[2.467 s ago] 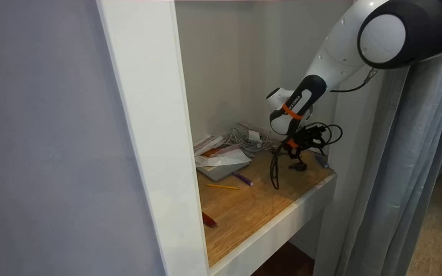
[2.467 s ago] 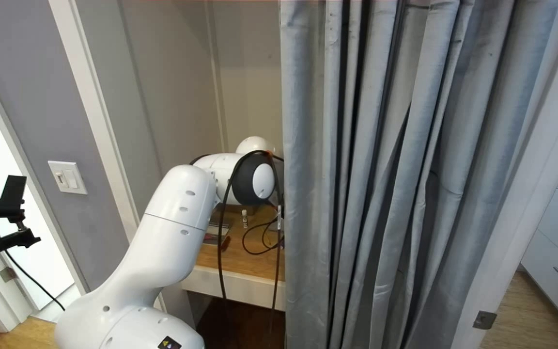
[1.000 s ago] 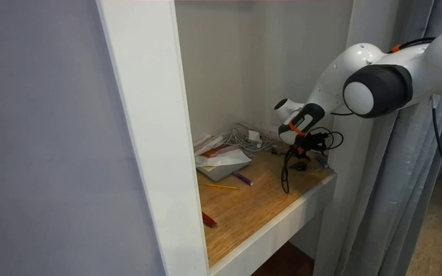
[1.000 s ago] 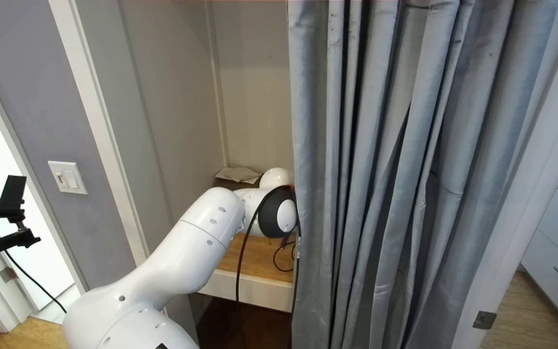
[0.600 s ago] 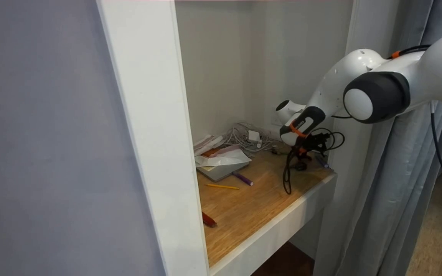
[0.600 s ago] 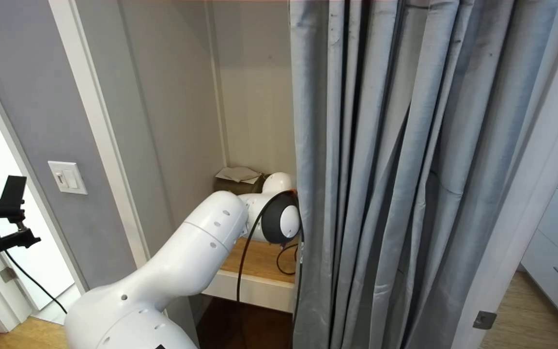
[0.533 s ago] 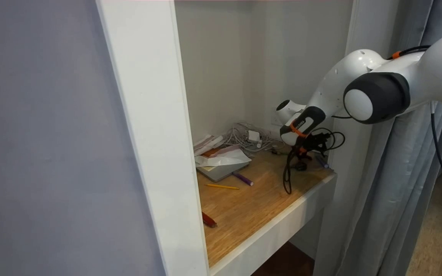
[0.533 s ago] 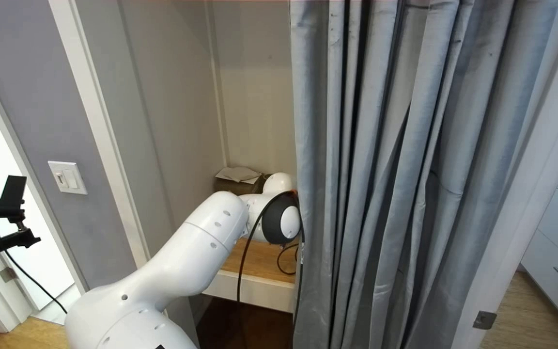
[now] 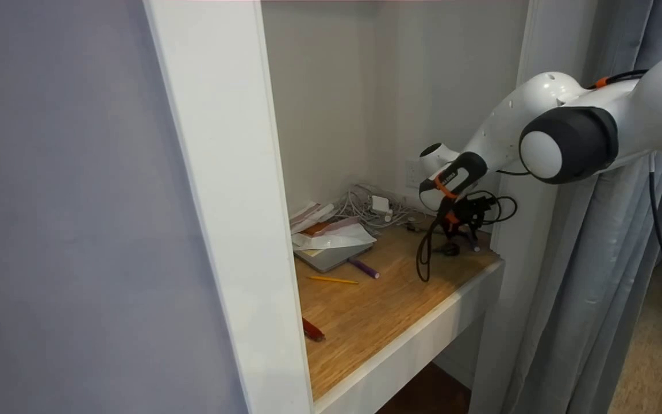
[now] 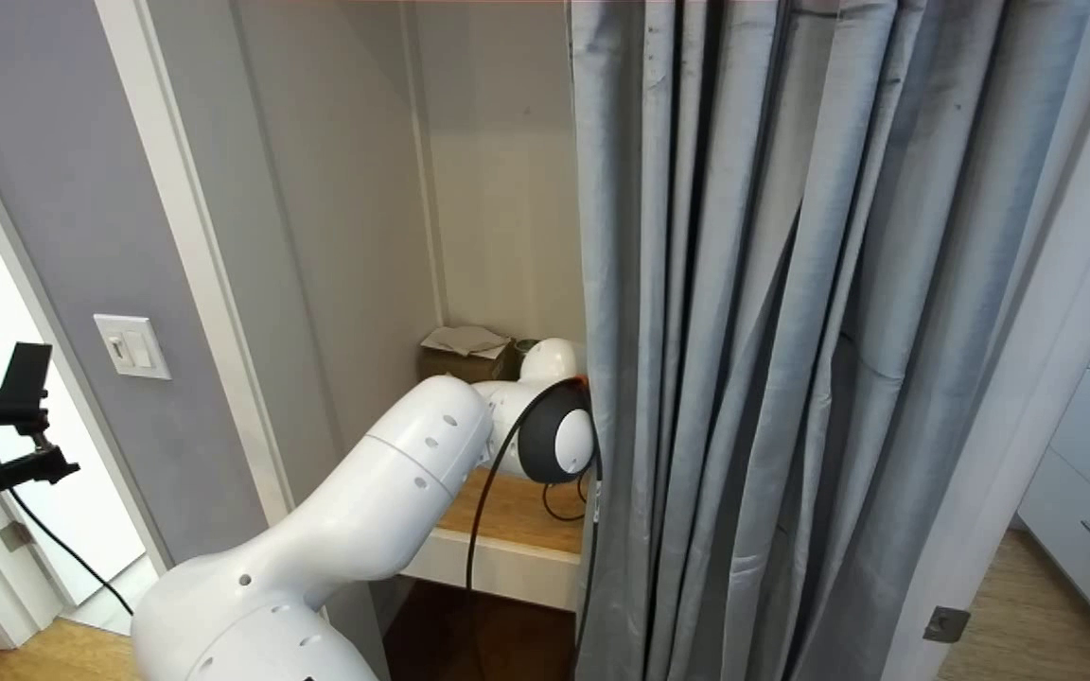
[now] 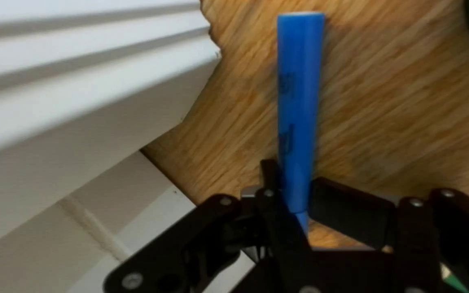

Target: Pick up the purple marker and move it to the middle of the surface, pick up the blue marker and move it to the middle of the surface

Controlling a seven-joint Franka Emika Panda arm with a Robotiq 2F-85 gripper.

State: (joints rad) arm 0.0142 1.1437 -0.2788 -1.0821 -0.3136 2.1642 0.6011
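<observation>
The gripper (image 11: 294,185), its jaws nearly together, pinches the blue marker (image 11: 298,101), which points to twelve o'clock in the wrist view; whether it clears the wooden board (image 9: 385,307) is hard to tell. In an exterior view, the purple marker (image 9: 364,268) lies on the board at the gripper's eight o'clock.

surface (image 9: 377,316): grained wood, dull sheen | front edge (image 9: 411,355): smooth, white, painted look | blue marker (image 11: 299,110): smooth, plastic-looking, softly glossy | purple marker (image 9: 364,268): smooth, plastic-looking | white papers (image 9: 343,237): thin, creased | arm (image 10: 394,482): smooth, glossy white shell | curtain (image 10: 744,284): folded cloth, satiny | strike plate (image 10: 947,624): metal | box (image 10: 455,366): matt, cardboard-looking | wall (image 9: 78,172): matt, smooth
</observation>
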